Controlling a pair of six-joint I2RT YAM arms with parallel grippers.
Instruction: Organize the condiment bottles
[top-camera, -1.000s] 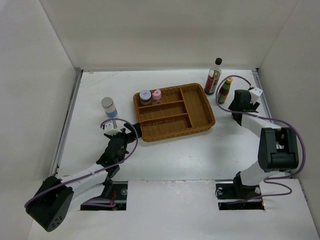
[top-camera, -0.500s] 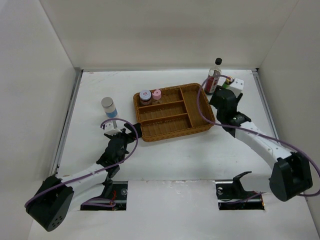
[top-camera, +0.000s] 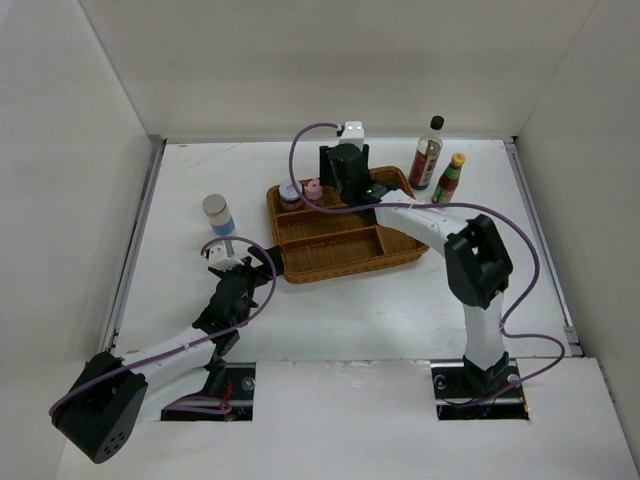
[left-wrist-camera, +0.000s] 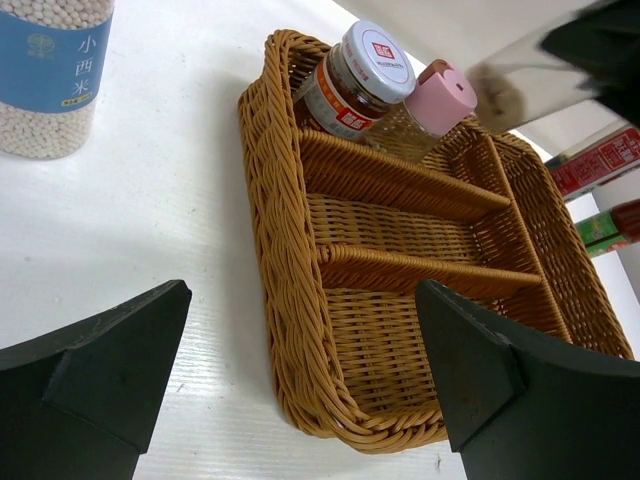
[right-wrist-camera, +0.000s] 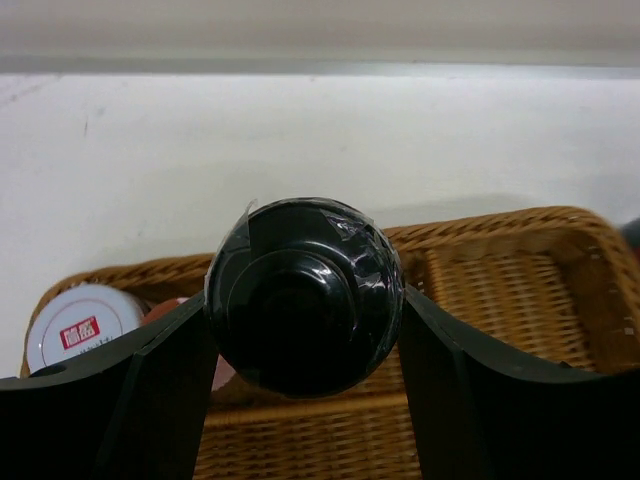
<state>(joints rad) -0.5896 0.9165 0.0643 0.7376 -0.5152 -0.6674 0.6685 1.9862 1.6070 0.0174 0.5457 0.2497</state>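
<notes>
Black-topped round shaker (right-wrist-camera: 300, 285), clamped in the right hand (top-camera: 352, 185), seemingly hangs over the brown wicker tray (top-camera: 402, 246); left hand (left-wrist-camera: 302, 292) spread apart.

The top external camera looks down from high above and behind the arms, taking in the whole table (top-camera: 170, 250). The left wrist camera sits low and close, facing between the left fingers (left-wrist-camera: 100, 370) along the wicker tray (left-wrist-camera: 290, 250); the right wrist camera faces the back wall, tilted down, with the black-topped shaker (right-wrist-camera: 305, 295) between the right fingers (right-wrist-camera: 160, 400) filling its middle. All three share the tray and the white-lidded shaker (top-camera: 291, 190).
</notes>
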